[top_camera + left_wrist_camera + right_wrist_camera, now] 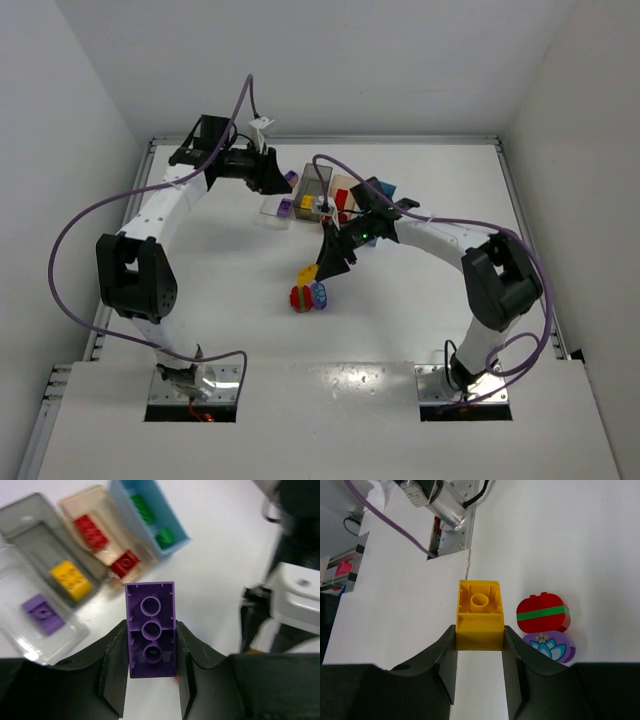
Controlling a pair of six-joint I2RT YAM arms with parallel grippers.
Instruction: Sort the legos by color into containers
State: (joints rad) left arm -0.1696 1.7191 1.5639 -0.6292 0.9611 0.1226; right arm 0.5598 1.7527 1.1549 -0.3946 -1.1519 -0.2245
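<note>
My left gripper (151,647) is shut on a purple lego (151,625), held above the table just short of the containers. The clear bin (15,605) holds a purple brick (42,612). A yellow brick (70,580) lies in the dark grey bin (35,535). The tan-peach bin (80,497) has two red bricks (91,530). Two green bricks (142,507) sit in the light blue bin (172,522). My right gripper (480,642) is shut on a yellow lego (480,615) over the middle of the table.
Two round-topped pieces lie side by side on the near side of the yellow lego: a red one with a green stripe (542,612) and a purple one with a lotus print (550,647). From above, the left arm reaches toward the bin row (330,195) near the table's far side, and the right arm over the middle of the table.
</note>
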